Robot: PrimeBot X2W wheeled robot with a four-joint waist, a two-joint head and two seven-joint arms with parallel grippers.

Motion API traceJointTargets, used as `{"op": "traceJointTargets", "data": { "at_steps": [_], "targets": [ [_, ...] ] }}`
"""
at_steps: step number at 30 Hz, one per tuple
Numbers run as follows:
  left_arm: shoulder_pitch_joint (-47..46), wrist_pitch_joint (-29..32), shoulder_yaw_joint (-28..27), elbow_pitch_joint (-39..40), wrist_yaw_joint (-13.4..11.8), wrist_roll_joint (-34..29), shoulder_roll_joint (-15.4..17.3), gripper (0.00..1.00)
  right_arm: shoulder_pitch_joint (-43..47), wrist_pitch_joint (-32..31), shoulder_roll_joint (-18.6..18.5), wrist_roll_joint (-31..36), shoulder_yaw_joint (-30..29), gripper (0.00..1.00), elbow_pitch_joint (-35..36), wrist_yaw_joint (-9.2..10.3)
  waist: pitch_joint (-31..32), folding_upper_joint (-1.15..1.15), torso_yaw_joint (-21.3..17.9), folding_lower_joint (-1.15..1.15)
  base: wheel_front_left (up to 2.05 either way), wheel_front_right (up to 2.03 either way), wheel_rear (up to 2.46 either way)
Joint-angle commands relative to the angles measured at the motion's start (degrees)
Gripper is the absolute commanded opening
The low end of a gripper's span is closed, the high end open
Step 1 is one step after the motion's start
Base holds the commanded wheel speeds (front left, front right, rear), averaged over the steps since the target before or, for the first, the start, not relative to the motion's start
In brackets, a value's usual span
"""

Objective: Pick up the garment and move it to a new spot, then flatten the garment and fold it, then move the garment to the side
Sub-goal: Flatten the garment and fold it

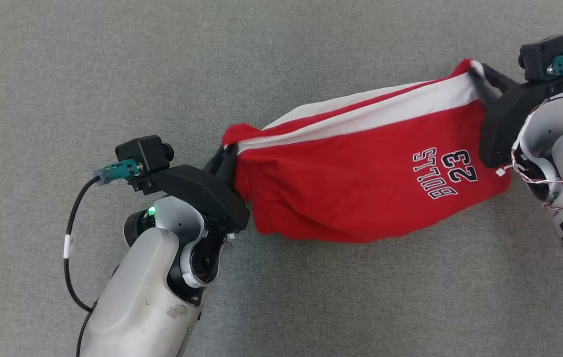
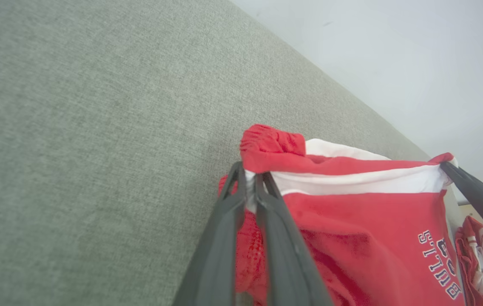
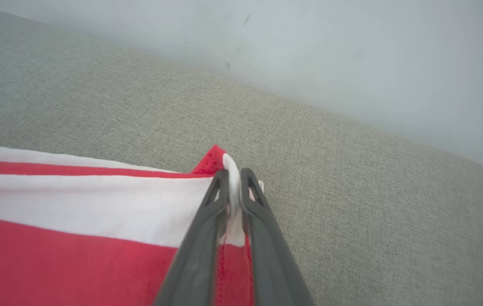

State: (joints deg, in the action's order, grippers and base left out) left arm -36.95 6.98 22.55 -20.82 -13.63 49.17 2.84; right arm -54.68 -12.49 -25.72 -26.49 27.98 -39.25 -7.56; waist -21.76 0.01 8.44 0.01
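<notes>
stage: pick-up and move, by the look of it | red Bulls shorts (image 1: 361, 188) stretched over grey worktop (image 1: 113, 59), centre toward right edge, hem possibly touching | left gripper (image 1: 226, 154) clamped on one top corner, right gripper (image 1: 477, 79) clamped on the other | to do: flatten, fold, set aside

garment (image 1: 361, 193): red, white band crossed by thin red stripe, "BULLS" printed white, outlined dark, "23" dark, outlined white | surface (image 1: 113, 59): grey, finely flecked weave | left gripper (image 1: 228, 151), right gripper (image 1: 477, 79): dark grey | cable (image 1: 65, 277): black, white-tagged
</notes>
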Motion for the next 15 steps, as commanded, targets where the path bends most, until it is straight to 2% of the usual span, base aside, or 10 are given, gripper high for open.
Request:
{"op": "traceJointTargets", "data": {
  "at_steps": [1, 7, 15],
  "targets": [
    [-0.7, -1.6, 0.2, -0.5, -0.3, -0.2, 0.1, 1.00, -0.7, 1.1, 0.7, -0.1, 0.4, 1.00, -1.3, 0.17, 0.4, -0.01, 0.0, -0.01, 0.00, 0.00, 0.00],
    [0.1, -8.7, -0.3, -1.1, 1.1, -2.5, 0.8, 1.00, -1.0, 4.5, 1.6, -2.0, 1.9, 1.00, -4.3, 0.17, 2.8, -0.01, -0.4, -0.01, 0.00, 0.00, 0.00],
    [4.3, -18.9, 1.1, -1.7, 3.5, -8.4, 4.5, 1.00, 2.2, 4.5, 0.7, -6.2, 1.6, 1.00, -6.6, 0.17, 6.9, -0.01, -0.6, -0.01, 0.00, 0.00, 0.00]
  ]
}}
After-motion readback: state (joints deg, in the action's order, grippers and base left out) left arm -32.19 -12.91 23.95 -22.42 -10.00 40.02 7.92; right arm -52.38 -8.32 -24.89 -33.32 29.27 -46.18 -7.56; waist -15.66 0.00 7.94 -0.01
